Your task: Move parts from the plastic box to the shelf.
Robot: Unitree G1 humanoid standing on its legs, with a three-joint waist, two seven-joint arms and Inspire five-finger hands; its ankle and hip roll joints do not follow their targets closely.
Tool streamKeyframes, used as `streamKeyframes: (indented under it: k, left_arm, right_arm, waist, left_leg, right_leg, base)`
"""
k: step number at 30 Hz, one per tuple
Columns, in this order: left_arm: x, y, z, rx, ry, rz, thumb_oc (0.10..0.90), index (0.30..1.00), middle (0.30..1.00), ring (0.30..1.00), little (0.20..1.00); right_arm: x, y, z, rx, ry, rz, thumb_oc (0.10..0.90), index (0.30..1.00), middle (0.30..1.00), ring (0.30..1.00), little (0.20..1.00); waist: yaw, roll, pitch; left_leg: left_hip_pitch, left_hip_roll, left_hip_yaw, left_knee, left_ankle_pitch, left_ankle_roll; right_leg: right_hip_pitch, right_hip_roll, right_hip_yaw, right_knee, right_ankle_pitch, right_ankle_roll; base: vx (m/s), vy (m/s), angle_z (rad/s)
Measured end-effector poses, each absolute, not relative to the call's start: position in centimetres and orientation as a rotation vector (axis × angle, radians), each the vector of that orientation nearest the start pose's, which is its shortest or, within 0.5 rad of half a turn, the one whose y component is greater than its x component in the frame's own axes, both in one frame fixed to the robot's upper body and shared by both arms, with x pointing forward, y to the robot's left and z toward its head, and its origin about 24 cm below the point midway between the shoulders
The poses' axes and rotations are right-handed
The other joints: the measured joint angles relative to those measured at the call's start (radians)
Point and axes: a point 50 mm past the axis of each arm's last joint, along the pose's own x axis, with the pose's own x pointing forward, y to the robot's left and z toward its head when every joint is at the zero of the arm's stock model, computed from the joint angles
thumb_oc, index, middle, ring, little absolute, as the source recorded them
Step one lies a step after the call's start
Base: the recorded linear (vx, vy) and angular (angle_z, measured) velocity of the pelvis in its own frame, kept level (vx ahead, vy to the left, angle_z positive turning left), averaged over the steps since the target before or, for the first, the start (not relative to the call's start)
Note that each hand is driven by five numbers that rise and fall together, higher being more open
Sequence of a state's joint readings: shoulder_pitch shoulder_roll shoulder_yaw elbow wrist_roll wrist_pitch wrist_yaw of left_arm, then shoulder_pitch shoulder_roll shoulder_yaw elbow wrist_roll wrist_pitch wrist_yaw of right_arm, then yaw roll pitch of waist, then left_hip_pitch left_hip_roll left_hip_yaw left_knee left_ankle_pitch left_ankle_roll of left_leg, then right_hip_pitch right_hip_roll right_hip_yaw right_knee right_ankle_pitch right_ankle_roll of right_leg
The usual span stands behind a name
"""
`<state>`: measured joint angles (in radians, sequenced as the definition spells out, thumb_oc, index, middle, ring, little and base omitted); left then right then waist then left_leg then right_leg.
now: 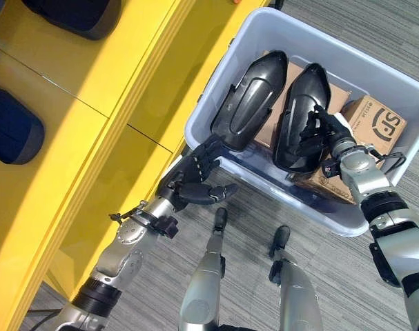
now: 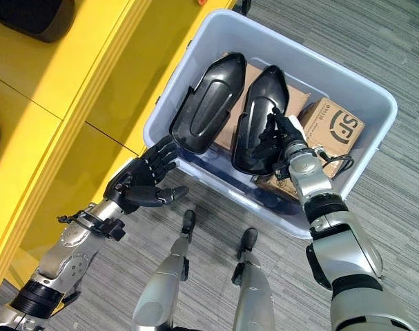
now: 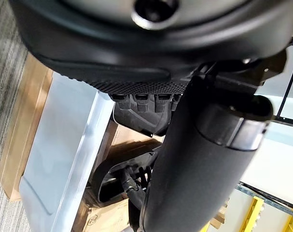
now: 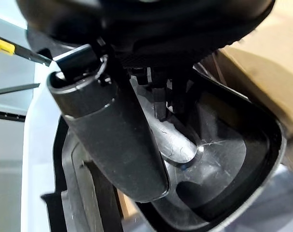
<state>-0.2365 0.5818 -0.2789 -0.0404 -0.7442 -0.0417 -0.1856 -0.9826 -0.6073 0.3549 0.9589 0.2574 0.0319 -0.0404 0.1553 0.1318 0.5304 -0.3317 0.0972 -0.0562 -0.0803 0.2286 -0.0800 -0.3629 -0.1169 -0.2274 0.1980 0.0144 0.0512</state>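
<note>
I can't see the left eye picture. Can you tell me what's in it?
Two shiny black parts lie on cardboard boxes in a pale plastic box on grey carpet. The right hand reaches in onto the right-side part, and the left hand hangs open at the box's near wall. Yellow shelf on the left.

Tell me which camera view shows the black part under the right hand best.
The left eye view: the black part lies whole in the plastic box, the right hand on its edge. The right eye view shows much the same. The right wrist view shows its hollow inside up close; the left wrist view, a partly hidden piece.
</note>
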Motion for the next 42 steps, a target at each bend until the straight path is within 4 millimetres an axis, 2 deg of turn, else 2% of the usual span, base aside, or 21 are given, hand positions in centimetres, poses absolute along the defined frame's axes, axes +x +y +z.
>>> streamKeyframes:
  k: [14, 18, 23, 26, 28, 33, 37, 42]
  left_arm:
    - [27.8, 16.7, 10.6, -0.137, -0.116, -0.507, 0.900, 1.000, 1.000, 1.000, 1.000]
    - [27.6, 16.7, 10.4, -0.150, -0.108, -0.504, 0.900, 1.000, 1.000, 1.000, 1.000]
    - [27.0, 16.8, 10.1, -0.183, -0.094, -0.504, 0.900, 1.000, 1.000, 1.000, 1.000]
    - [26.6, 16.9, 9.6, -0.191, -0.079, -0.499, 0.900, 1.000, 1.000, 1.000, 1.000]
    - [26.4, 16.9, 9.5, -0.194, -0.074, -0.497, 0.900, 1.000, 1.000, 1.000, 1.000]
    - [26.5, 16.7, 9.7, -0.205, -0.086, -0.497, 0.900, 1.000, 1.000, 1.000, 1.000]
    - [26.4, 16.6, 9.5, -0.214, -0.081, -0.494, 0.900, 1.000, 1.000, 1.000, 1.000]
    - [26.1, 16.7, 9.0, -0.222, -0.067, -0.481, 0.900, 1.000, 1.000, 1.000, 1.000]
  right_arm:
    - [40.0, -25.4, 18.1, -0.464, -0.026, -0.237, 0.900, 1.000, 1.000, 1.000, 1.000]
    - [39.8, -25.9, 19.3, -0.405, -0.078, -0.305, 0.900, 1.000, 1.000, 1.000, 1.000]
    - [38.7, -27.1, 22.8, -0.372, -0.246, -0.417, 0.900, 1.000, 1.000, 1.000, 1.000]
    - [37.6, -25.7, 24.7, -0.413, -0.409, -0.436, 0.900, 1.000, 1.000, 1.000, 1.000]
    - [36.0, -24.0, 26.4, -0.440, -0.574, -0.421, 0.900, 1.000, 1.000, 1.000, 1.000]
    - [33.0, -21.1, 29.2, -0.506, -0.858, -0.396, 0.900, 1.000, 1.000, 1.000, 1.000]
    - [31.4, -19.8, 28.6, -0.543, -0.926, -0.350, 0.900, 1.000, 1.000, 1.000, 1.000]
    - [30.7, -18.6, 24.2, -0.644, -0.842, -0.249, 0.900, 1.000, 1.000, 1.000, 1.000]
  waist:
    - [0.000, 0.000, 0.000]
    - [-0.002, 0.000, 0.000]
    - [-0.023, 0.000, 0.000]
    - [-0.043, 0.000, 0.000]
    - [-0.055, 0.000, 0.000]
    - [-0.091, 0.001, 0.000]
    - [-0.104, 0.001, 0.000]
    - [-0.127, 0.001, 0.000]
  left_leg:
    - [0.008, -0.001, 0.007, 0.000, 0.001, 0.002]
    - [0.019, -0.002, 0.019, 0.000, -0.001, 0.005]
    - [0.033, -0.002, 0.035, 0.000, -0.002, 0.007]
    - [0.055, -0.002, 0.050, 0.000, -0.007, 0.013]
    - [0.070, -0.004, 0.061, 0.000, -0.011, 0.017]
    - [0.091, -0.009, 0.081, 0.000, -0.014, 0.021]
    - [0.104, -0.009, 0.082, 0.000, -0.017, 0.024]
    - [0.107, -0.009, 0.096, 0.000, -0.021, 0.030]
  right_leg:
    - [0.002, -0.001, 0.007, 0.004, 0.001, 0.001]
    - [0.005, -0.001, 0.021, 0.005, 0.004, 0.002]
    - [0.010, 0.000, 0.036, 0.004, 0.009, 0.002]
    - [0.029, 0.000, 0.050, -0.002, 0.012, 0.003]
    - [0.038, 0.000, 0.062, -0.006, 0.014, 0.006]
    - [0.049, -0.002, 0.084, -0.012, 0.022, 0.010]
    - [0.063, -0.001, 0.088, -0.019, 0.024, 0.010]
    - [0.061, -0.003, 0.096, -0.018, 0.024, 0.010]
  base:
    - [0.00, 0.002, 0.00]
    - [0.00, 0.032, -0.09]
    - [-0.01, 0.050, -0.08]
    - [0.01, 0.072, -0.12]
    - [0.01, 0.055, -0.14]
    - [0.00, 0.058, -0.11]
    - [0.00, 0.022, -0.03]
    - [-0.01, 0.037, -0.05]
